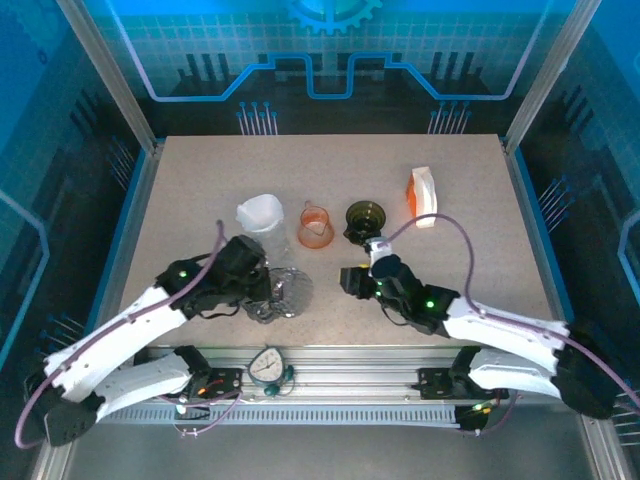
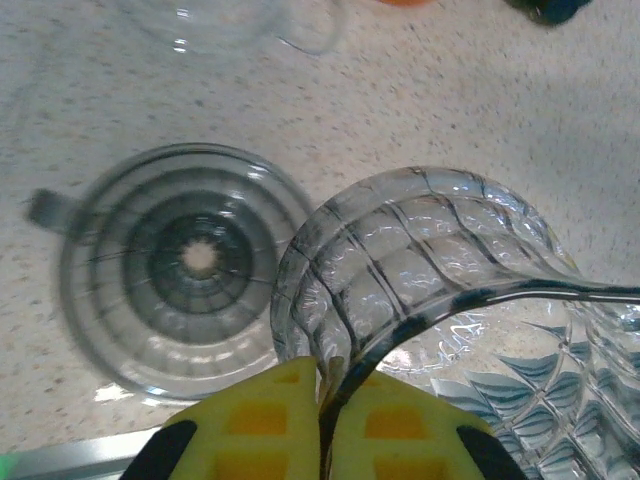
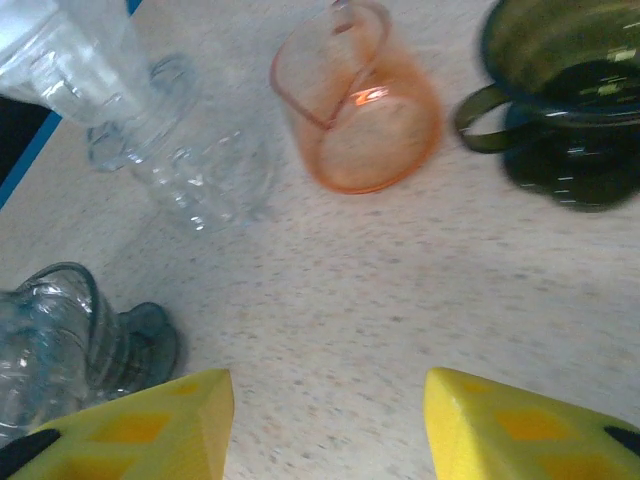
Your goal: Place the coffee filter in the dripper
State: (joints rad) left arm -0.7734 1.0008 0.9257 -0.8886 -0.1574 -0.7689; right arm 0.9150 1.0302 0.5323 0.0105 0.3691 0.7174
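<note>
Overhead view: the white coffee filter (image 1: 259, 211) stands open-mouthed at the left end of a row across the middle of the table (image 1: 200, 190), seated on a clear glass vessel (image 1: 275, 243). To its right I see an orange translucent cup (image 1: 316, 230), then a dark green dripper (image 1: 364, 217), and farther right an orange-and-white packet (image 1: 423, 196).

The left gripper (image 1: 262, 290) lies in front of the filter and apart from it. The right gripper (image 1: 352, 278) sits in front of the green dripper.

Left wrist view: the left gripper (image 2: 325, 375) is closed, its yellow fingers (image 2: 255, 420) pinching the dark-edged rim of a clear ribbed dripper (image 2: 420, 250) that is tipped on its side. Just beside it, to the left in this view, a smoke-grey dripper (image 2: 190, 265) rests mouth-up on the table, its handle pointing left. I cannot tell whether the two touch.

Right wrist view: the right gripper (image 3: 325, 410) is parted over bare tabletop, with nothing between its yellow fingers (image 3: 150, 425). Ahead of it lie the orange cup (image 3: 360, 110) and the green dripper (image 3: 560, 90). The clear ribbed dripper (image 3: 45, 335) shows at the lower left.
</note>
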